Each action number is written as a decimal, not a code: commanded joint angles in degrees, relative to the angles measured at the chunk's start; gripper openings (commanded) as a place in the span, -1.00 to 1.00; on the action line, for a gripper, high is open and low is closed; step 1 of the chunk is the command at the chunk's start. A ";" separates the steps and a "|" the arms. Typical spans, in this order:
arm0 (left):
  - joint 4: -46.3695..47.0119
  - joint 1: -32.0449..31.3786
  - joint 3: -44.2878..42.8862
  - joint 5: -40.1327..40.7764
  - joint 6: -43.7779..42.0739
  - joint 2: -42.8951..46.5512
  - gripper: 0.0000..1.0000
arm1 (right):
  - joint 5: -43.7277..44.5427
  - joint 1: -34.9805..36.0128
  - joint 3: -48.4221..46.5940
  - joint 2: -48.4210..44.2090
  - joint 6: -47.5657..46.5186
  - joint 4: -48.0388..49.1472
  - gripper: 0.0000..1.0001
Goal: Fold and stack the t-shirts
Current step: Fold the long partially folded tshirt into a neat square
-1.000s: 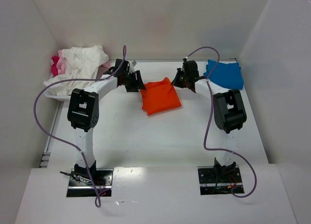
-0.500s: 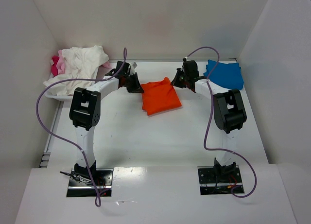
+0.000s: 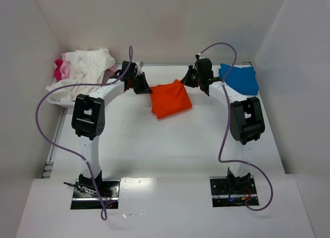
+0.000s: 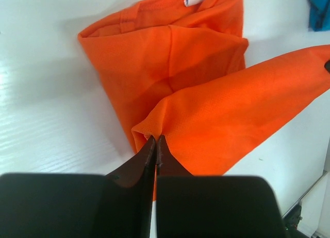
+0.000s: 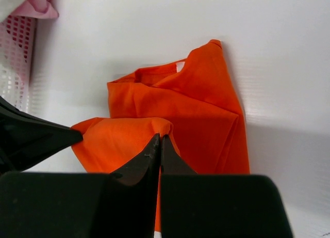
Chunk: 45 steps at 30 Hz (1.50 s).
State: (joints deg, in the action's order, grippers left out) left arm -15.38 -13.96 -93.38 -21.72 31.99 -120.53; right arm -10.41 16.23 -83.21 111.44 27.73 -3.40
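Observation:
The bright orange t-shirt (image 3: 169, 99) lies folded at the far middle of the table. My left gripper (image 3: 146, 89) is shut on its left corner; in the left wrist view the jaws (image 4: 156, 140) pinch a fold of the orange cloth (image 4: 227, 114). My right gripper (image 3: 192, 83) is shut on the shirt's right corner, and its tips (image 5: 160, 139) pinch orange fabric (image 5: 206, 114). Between the two grippers the top layer is lifted and stretched. A blue t-shirt (image 3: 238, 78) lies folded at the far right. White (image 3: 82, 67) and pink (image 3: 60, 68) t-shirts are heaped at the far left.
The white and pink heap sits in a white perforated basket (image 3: 58, 99) against the left wall. White walls enclose the table on the left, back and right. Purple cables (image 3: 46, 124) loop from both arms.
My left gripper has closed on the orange shirt's left corner. Both grippers have lifted slightly, pulling the near layer of the shirt up and a little toward the back.

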 commanded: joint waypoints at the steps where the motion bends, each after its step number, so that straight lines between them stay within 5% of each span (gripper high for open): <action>1: 2.02 0.33 -3.82 0.89 0.97 3.54 -1.00 | -0.22 -0.41 -3.85 -4.00 -0.66 2.52 -1.00; 25: 0.17 1.91 -9.54 0.37 -0.58 6.79 -1.00 | -0.83 -0.41 -8.11 -5.85 -0.66 4.19 -1.00; 45: -2.46 -0.11 10.54 -3.77 -3.25 24.92 -1.00 | 3.82 9.28 22.92 -28.73 7.34 9.29 -1.00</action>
State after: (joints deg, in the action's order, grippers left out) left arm -18.00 -14.18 -84.44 -24.34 29.96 -99.59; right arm -8.64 24.17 -62.45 87.58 32.60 1.70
